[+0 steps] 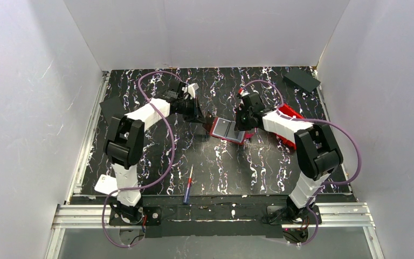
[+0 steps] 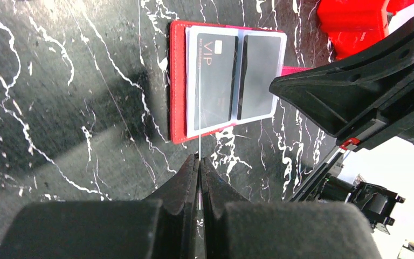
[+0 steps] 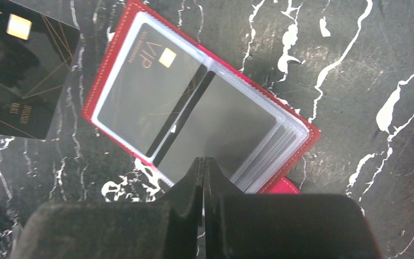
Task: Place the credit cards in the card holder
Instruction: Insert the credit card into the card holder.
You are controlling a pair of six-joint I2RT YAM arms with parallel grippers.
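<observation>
Tabletop (image 1: 221, 172) was black fake-marble with white veins, boxed in by plain white walls (image 1: 32, 81) on 3 sides. From the top cam the open card holder (image 1: 227, 130) lay pretty much dead centre. The red bin (image 1: 289, 113) sat near it at 3 o'clock, half behind the right arm. A black square (image 1: 302, 80) was way off at 1 o'clock and a blue-and-red pen-like tool (image 1: 187, 185) at 7 o'clock.

Wrist cams gave what the top one couldn't: 1 VIP card (image 2: 210, 75) sat in a clear pocket of the holder. Left gripper (image 2: 199, 161) was clamped on a second card (image 3: 16, 75), just a thin pale edge from its own cam. Right gripper (image 3: 204, 161) had fingers together at the sleeves' edge; couldn't tell if it pinched one.
</observation>
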